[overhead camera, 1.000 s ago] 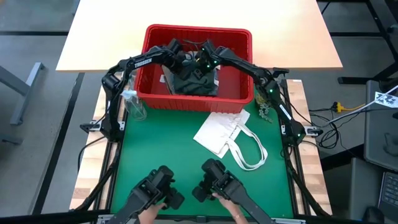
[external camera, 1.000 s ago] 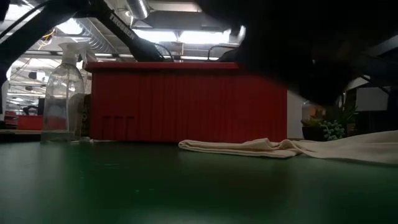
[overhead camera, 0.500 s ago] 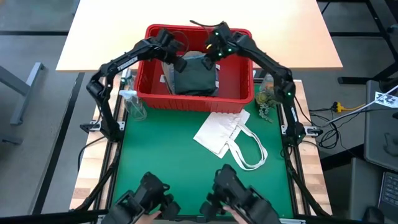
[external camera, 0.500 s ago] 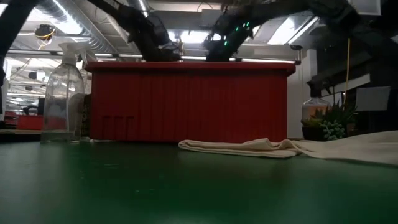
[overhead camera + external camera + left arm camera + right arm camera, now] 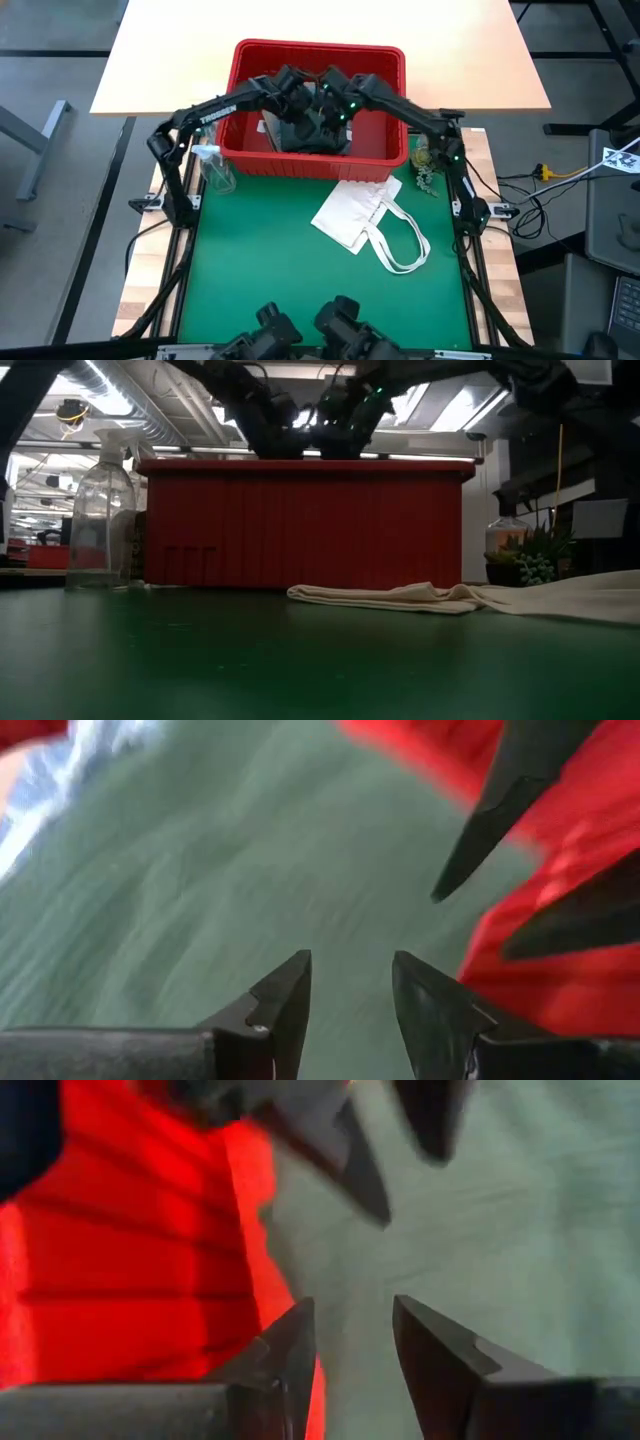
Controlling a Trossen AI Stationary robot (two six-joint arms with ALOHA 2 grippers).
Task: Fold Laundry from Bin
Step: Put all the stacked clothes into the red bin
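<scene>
The dark green garment (image 5: 316, 136) lies crumpled in the red bin (image 5: 320, 166), with a bit of white cloth (image 5: 267, 126) beside it. My left gripper (image 5: 300, 100) and my right gripper (image 5: 328, 104) hover close together over the garment's far part. Both are open and point down at a slant, with nothing between their fingers. The left wrist view shows my left gripper (image 5: 350, 985) above the green cloth (image 5: 200, 900). The right wrist view shows my right gripper (image 5: 350, 1335) above the same cloth (image 5: 480, 1210). In the low view both grippers (image 5: 275, 432) (image 5: 345, 418) stand above the bin's rim.
A flat white tote bag (image 5: 365, 215) with loop handles lies on the green mat in front of the bin. A clear spray bottle (image 5: 215, 170) stands at the bin's left. A small plant (image 5: 425, 172) stands at its right. Dark control arms (image 5: 305, 340) show at the near edge.
Both grippers have risen over the bin and swung in toward each other, from the garment's far corners to above its middle, rolling as they went. The garment has stayed in the bin.
</scene>
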